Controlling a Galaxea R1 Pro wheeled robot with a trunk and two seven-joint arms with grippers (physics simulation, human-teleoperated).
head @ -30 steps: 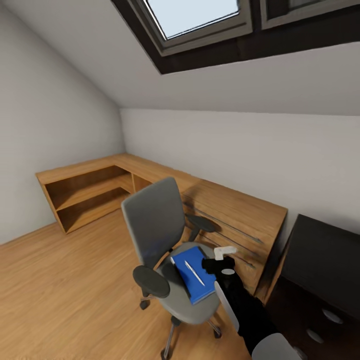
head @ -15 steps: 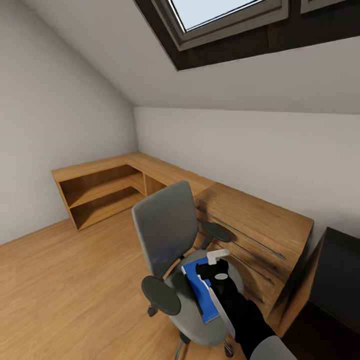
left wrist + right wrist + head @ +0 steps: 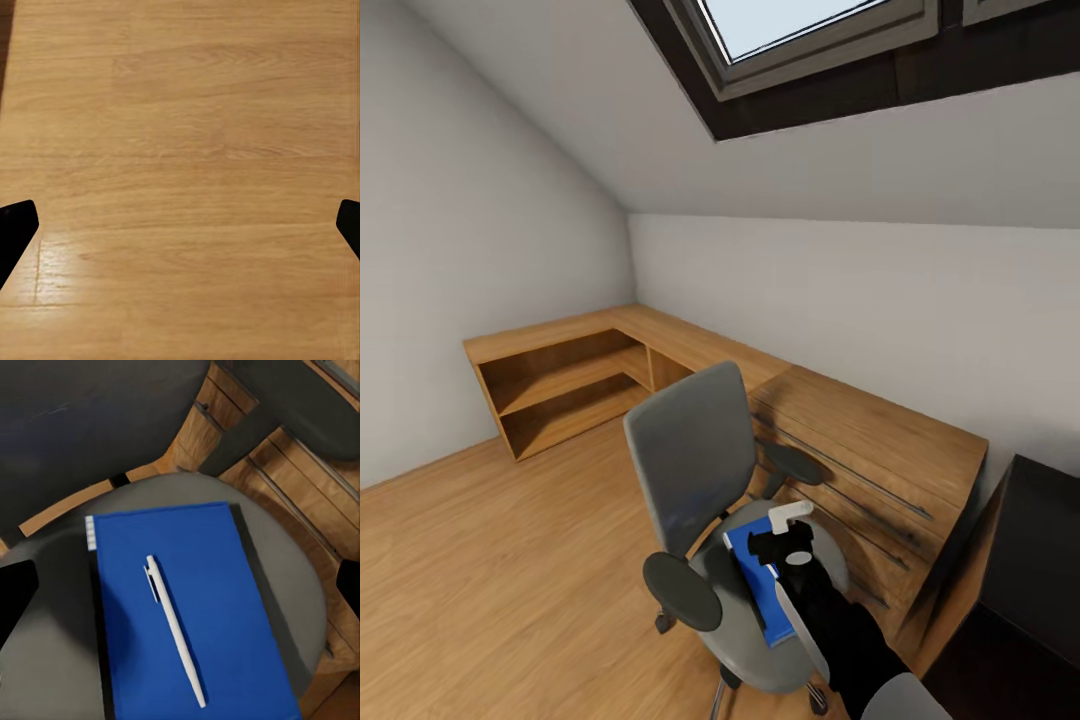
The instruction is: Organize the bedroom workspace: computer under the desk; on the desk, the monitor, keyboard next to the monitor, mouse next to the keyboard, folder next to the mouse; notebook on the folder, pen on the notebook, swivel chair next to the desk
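The swivel chair stands just beside a light wooden chest; its castor base is likely to roll if pushed. The folder lies flat on the chair seat, near the seat's middle. It appears thin, stiff, light and smooth, and sits flush on the padding; judged best taken by an edge overhanging the dark layer beneath. The pen rests loose on the folder and will likely roll off if the folder tilts. The right gripper hovers above the folder, fingers spread. The left gripper, fingers spread, faces the wood floor. The armrest flanks the seat and limits side approach.
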